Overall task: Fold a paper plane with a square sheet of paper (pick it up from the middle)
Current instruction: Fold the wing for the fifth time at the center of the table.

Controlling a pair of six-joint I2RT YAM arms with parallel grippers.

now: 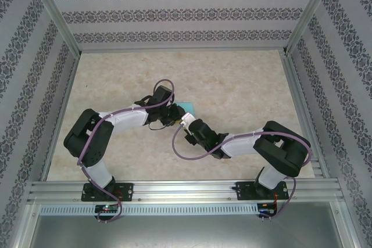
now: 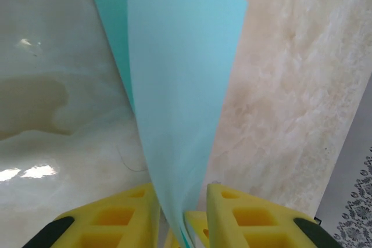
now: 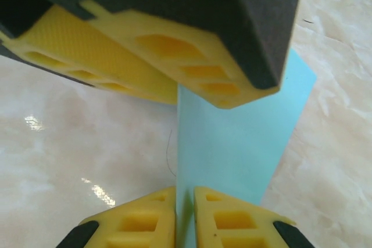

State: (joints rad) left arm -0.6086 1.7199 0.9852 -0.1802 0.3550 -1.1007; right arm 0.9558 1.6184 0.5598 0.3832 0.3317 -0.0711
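Got the paper plane standing edge-up over the middle of the tabletop, loose in the right claw. Looks slack in the left claw, fingers parted either side. Probably feather-light, floppy, easy to crumple, so best pinched gently along the folded spine.

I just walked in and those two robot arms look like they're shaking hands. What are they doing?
They are turning a turquoise paper into a plane. Both arms meet over the middle of the table, sharing the folded sheet, which narrows to a point. The right hand has its yellow fingers slightly apart on either side of it. The left hand has the narrow end between its fingers, but they stand a little apart, so it does not seem to be squeezing.
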